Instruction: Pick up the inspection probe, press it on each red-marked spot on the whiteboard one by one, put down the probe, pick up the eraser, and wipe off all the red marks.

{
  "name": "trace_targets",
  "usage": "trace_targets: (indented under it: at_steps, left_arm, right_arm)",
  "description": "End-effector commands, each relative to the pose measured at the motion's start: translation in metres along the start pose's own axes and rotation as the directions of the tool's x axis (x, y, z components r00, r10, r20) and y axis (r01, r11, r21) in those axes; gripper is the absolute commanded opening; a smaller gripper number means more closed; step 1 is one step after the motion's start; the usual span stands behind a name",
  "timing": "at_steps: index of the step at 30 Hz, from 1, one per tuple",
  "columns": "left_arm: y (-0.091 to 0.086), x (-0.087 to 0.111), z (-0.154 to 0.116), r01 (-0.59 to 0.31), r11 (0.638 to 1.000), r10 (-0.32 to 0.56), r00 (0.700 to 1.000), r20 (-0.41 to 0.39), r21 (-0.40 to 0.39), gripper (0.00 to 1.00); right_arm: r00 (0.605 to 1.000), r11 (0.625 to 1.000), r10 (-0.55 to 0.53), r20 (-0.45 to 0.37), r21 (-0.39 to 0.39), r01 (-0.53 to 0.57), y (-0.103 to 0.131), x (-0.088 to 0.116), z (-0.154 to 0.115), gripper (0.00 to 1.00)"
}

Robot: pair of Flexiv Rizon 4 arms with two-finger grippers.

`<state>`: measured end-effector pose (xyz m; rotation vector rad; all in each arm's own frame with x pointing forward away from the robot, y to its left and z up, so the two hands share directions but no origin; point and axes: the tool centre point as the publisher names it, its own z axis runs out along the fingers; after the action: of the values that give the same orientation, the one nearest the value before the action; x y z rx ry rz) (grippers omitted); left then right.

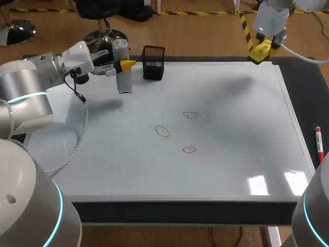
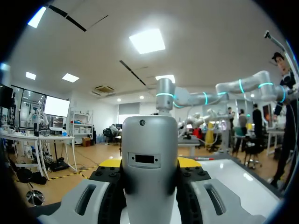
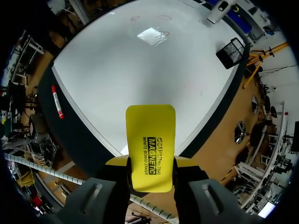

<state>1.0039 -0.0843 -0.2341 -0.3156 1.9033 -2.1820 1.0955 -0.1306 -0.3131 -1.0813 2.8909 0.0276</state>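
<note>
1. The left gripper (image 2: pixel 149 162) is clamped on the probe (image 1: pixel 124 82), one yellow-tipped finger on each side of its grey body.
2. The probe is held upright over the far left corner of the whiteboard (image 1: pixel 226 134). Whether its lower end touches the board cannot be told.
3. The right gripper (image 1: pixel 261 51) is closed on the yellow eraser (image 3: pixel 150 140), which is gripped from both sides. It is held in the air at the board's far right corner, well apart from the marks.
4. Three red marks are seen near the middle of the board: a far mark (image 1: pixel 190 115), a left mark (image 1: pixel 162 131) and a near mark (image 1: pixel 189 150). They lie near one another and well clear of every board edge.
5. A black mesh holder (image 1: pixel 153 63) stands at the far edge of the board, just beside the probe on its right.
6. A red marker (image 1: pixel 318 145) lies on the dark table border (image 1: pixel 180 211), just outside the board's right edge and roughly parallel to it.
7. Open board surface is seen between the probe and the marks, and across the whole near and right portions of the board.
</note>
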Motion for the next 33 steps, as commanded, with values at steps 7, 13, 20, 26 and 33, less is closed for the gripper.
trace_targets:
  at_steps: [7,13,20,26,33]
  left_arm:
    - [0.0,0.0,0.0,-0.001,1.0,0.001,1.0,0.0,0.002,0.0]
    - [0.0,0.0,0.0,-0.001,1.0,0.001,1.0,0.0,0.002,0.0]
    - [-0.009,0.005,0.015,-0.029,1.0,0.029,0.998,-0.053,0.008,0.0]
    - [-0.011,0.028,0.031,-0.032,0.999,0.034,0.995,-0.089,0.021,0.0]
    - [-0.013,0.066,0.051,-0.019,1.0,0.021,0.992,-0.123,0.023,0.0]
  right_arm:
    - [1.0,1.0,-0.001,-0.003,0.002,0.001,0.0,0.0,-0.001,0.0]
    - [1.0,1.0,-0.001,-0.003,0.002,0.001,0.0,0.0,-0.001,0.0]
    - [1.0,1.0,-0.001,-0.003,0.002,0.001,0.0,0.0,-0.001,0.0]
    - [1.0,1.0,-0.001,-0.003,0.002,0.001,0.0,0.0,-0.001,0.0]
    - [1.0,1.0,-0.001,-0.003,0.002,0.001,0.0,0.0,-0.001,0.0]
